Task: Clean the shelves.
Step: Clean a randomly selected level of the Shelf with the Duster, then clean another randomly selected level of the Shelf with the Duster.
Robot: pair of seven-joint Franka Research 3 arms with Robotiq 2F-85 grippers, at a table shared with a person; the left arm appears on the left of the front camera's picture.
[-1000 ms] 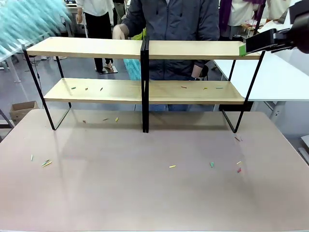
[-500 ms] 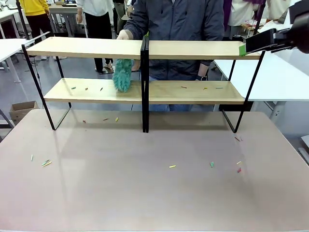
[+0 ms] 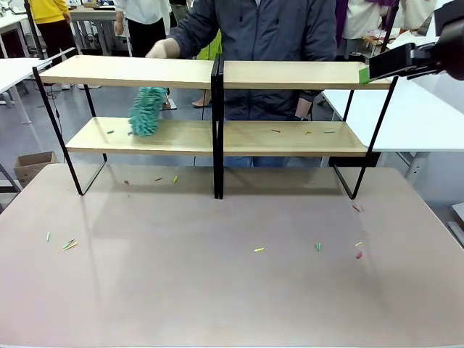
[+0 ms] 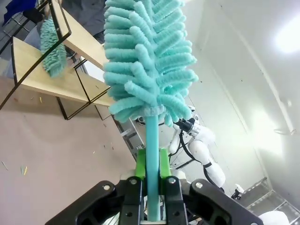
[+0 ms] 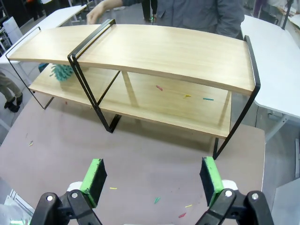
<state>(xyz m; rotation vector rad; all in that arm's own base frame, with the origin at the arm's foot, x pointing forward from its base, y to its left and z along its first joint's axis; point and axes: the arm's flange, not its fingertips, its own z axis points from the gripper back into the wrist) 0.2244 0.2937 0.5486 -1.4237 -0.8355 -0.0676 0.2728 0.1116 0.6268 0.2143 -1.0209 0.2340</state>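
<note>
The shelves [image 3: 290, 138] stand at the far half of the table, with small coloured scraps [image 3: 275, 131] on the lower boards. From behind, a person drags a teal duster [image 3: 147, 110] across the lower left board and rests a hand [image 3: 161, 49] at the upper board's edge. My left gripper [image 4: 151, 171] is shut on the handle of a second teal duster [image 4: 145, 61], held up in the air away from the shelves [image 4: 42, 82]. My right gripper [image 5: 152, 178] is open and empty, high in front of the shelves [image 5: 178, 51]. It hangs by the upper board's right end [image 3: 370, 70].
Coloured scraps lie scattered on the table [image 3: 232, 290], some near its left edge [image 3: 69, 245] and some at the right [image 3: 317, 247]. White tables [image 3: 420, 116] flank the shelves. A cardboard box [image 3: 32, 165] sits on the floor at the left.
My left gripper's duster has left the front view's top left corner. The person's duster came down onto the lower left board and swept leftward. The right gripper stayed still.
</note>
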